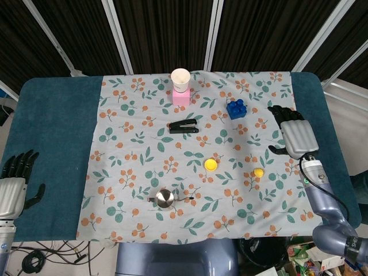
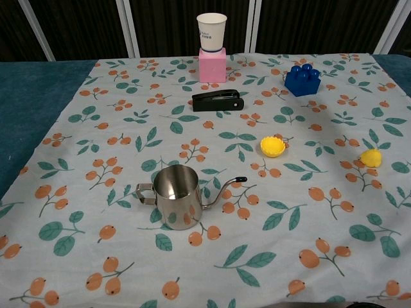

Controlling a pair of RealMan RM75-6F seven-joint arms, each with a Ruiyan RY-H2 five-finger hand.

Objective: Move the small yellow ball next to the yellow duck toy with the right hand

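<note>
The right hand [image 1: 294, 133] hovers over the cloth's right edge, fingers spread, holding nothing; the chest view misses it entirely. The left hand [image 1: 14, 187] hovers open at the tabletop's [image 1: 52, 126] near-left corner, its forearm cut off by the frame. The small yellow ball [image 1: 211, 164] lies mid-cloth, well apart from the yellow duck toy [image 1: 259, 172], whose shape is perhaps too small to confirm.

Both hands, left [image 1: 12, 187] and right [image 1: 294, 133], open, empty
</note>
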